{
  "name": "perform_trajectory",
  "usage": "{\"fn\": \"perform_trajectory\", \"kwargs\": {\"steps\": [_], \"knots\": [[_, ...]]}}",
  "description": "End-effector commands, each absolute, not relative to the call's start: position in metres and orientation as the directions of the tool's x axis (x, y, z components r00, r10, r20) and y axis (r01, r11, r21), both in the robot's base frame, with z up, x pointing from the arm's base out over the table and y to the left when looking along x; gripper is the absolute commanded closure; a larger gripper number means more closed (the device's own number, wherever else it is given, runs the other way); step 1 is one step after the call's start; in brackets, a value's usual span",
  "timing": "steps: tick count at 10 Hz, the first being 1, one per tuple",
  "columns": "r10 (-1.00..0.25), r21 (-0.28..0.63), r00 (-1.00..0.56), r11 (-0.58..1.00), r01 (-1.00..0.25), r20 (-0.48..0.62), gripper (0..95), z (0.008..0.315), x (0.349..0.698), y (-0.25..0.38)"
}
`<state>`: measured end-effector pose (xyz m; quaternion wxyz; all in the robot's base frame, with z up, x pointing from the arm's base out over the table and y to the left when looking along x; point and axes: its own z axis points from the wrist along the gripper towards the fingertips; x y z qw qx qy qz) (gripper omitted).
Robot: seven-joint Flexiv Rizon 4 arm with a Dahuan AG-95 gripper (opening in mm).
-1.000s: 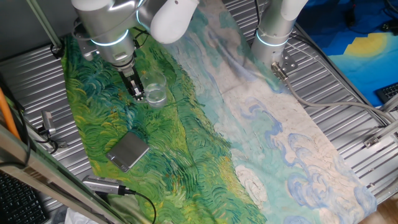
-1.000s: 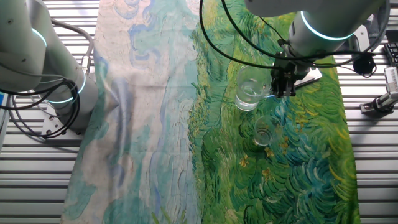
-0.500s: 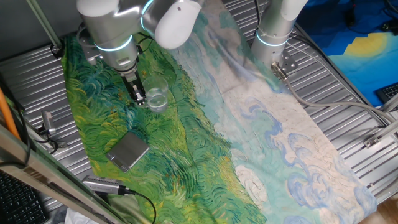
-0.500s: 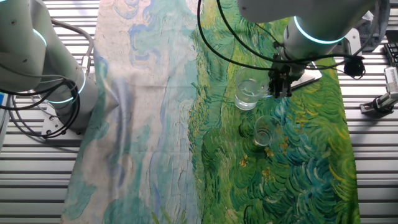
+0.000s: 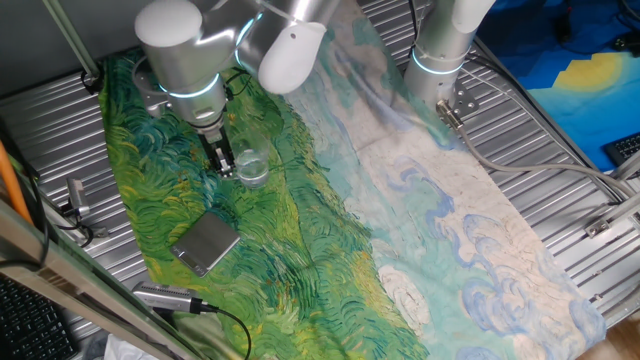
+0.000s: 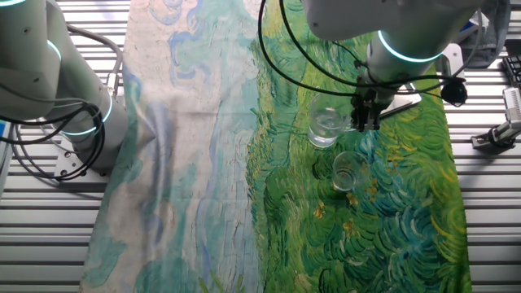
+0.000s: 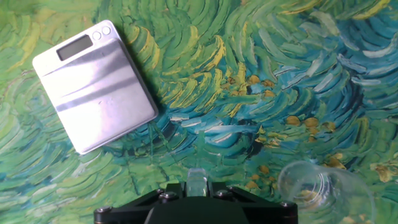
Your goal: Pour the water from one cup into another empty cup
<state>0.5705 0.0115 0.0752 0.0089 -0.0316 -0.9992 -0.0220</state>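
In one fixed view the gripper [image 5: 224,163] hangs low over the green painted cloth [image 5: 150,215] on the desk, its fingers closed on the handle of a clear glass cup [image 5: 250,167] that sits upright just beside them; a grey flat scale [image 5: 205,242] lies nearer the camera, well apart. In the other fixed view the same cup [image 6: 326,126] shows as the larger of two glasses, with the fingers pinching its handle on the side toward the arm, and a faint line of water low inside it, though how much I cannot tell. A second, smaller cup [image 6: 348,171] stands near it on the cloth, apart and untouched, and looks empty. In the hand view the fingers clamp a sliver of clear glass handle at the bottom of the frame, the smaller cup [image 7: 323,186] is at lower right and the scale [image 7: 93,84] at upper left. The glass is probably stiff, smooth and slippery, with weight in the base, so a handle pinch could let it swivel during a tilt; a firm hold and a slow pour seem wise.
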Motion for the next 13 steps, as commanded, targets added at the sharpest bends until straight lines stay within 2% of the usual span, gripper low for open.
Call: {"fn": "perform_trajectory", "kwargs": {"steps": [1,8,9,13], "knots": [[0.059,0.046,-0.998,0.997,0.060,0.019,95.0,0.0745,0.5701,0.0114],[0.017,0.048,-1.000,0.999,0.017,0.004,95.0,0.0745,0.5701,0.0114],[0.014,0.047,-1.000,0.999,0.015,0.003,76.0,0.0745,0.5701,0.0114],[0.003,0.044,-1.000,0.999,0.003,0.000,76.0,0.0749,0.5700,0.0113]]}}
